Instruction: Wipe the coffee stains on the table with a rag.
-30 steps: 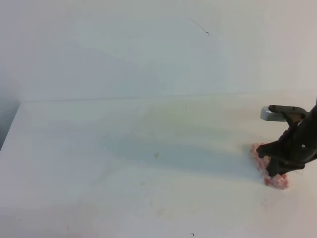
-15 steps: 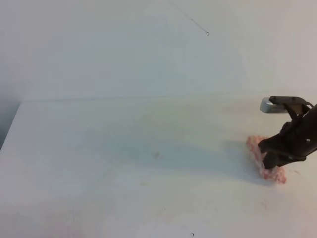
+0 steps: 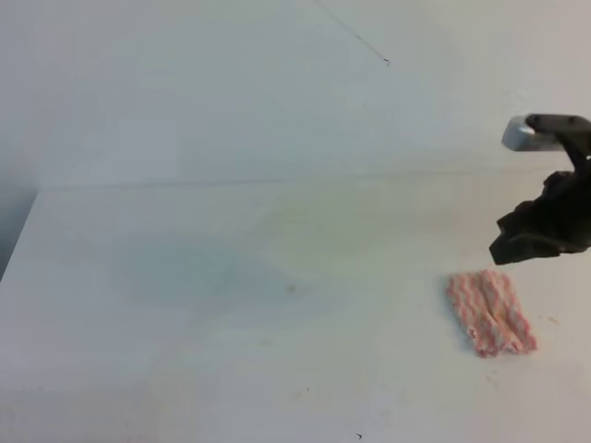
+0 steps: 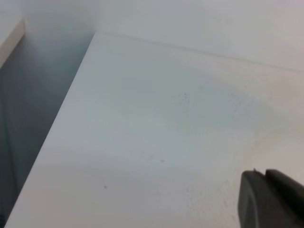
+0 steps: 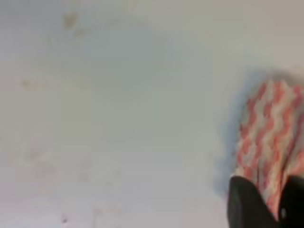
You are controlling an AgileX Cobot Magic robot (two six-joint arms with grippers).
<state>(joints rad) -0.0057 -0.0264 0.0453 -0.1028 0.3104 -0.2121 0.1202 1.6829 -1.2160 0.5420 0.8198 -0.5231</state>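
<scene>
Toward the four o'clock part of the overhead view, the small rectangular rag with pink-and-white wavy stripes (image 3: 490, 312) lies flat on the large plain white bench (image 3: 277, 277), spread out with its long side running roughly from eleven to five o'clock. Nothing grips it. The dark right claw (image 3: 517, 247) hangs just above and beyond it, at about one o'clock from the cloth, clear of the fabric, with a grey metal part of the arm (image 3: 519, 135) showing higher up at the frame's right edge.

Seen from the right wrist camera, the rag (image 5: 270, 137) sits at the four o'clock side of the picture, and two dark fingertips (image 5: 244, 204) of the right claw (image 5: 266, 209) stand apart at the bottom edge with the striped cloth visible between them; the claw is released, holding nothing. How far above the cloth the tips hang cannot be judged from this blurred view.

Faint tan specks of the coffee stains (image 3: 292, 289) remain near the middle of the bench, well apart from the rag at its nine o'clock side; in the wrist view a small brownish spot (image 5: 70, 20) shows at eleven o'clock.

From the left wrist camera, only a dark corner of the left claw (image 4: 270, 199) appears at five o'clock over bare bench (image 4: 156, 123); whether it is clenched or released cannot be told.
</scene>
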